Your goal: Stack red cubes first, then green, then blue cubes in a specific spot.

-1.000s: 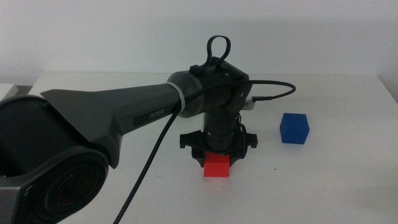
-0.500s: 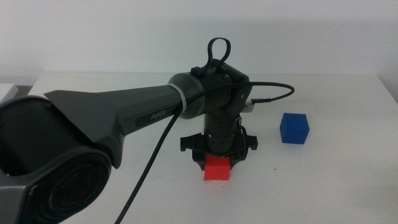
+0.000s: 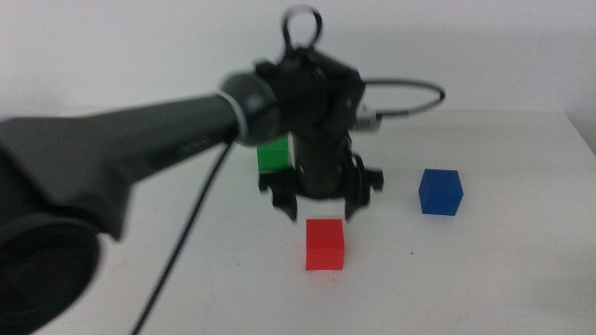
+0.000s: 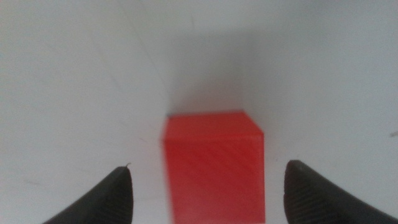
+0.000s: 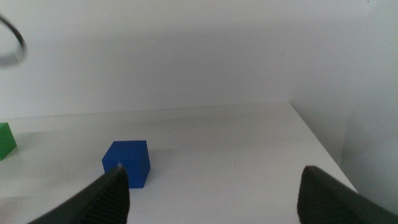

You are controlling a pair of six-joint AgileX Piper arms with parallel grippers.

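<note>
**Red cube down, green next: where we could slip**

The left gripper hangs just above the red cube, jaws spread wide and holding nothing. We judge the risk to be a clipped cube: if the arm swings toward the green cube before it clears, a jaw tip could nudge the red one off its place on the desk. A skewed base would spoil the stack later.

The red cube sits low and centre in the middle view, matte and sharp-edged. The green one is half hidden behind the arm, upper centre. The blue cube sits alone, centre right. The right gripper waits off to the side, jaws wide and empty.
</note>
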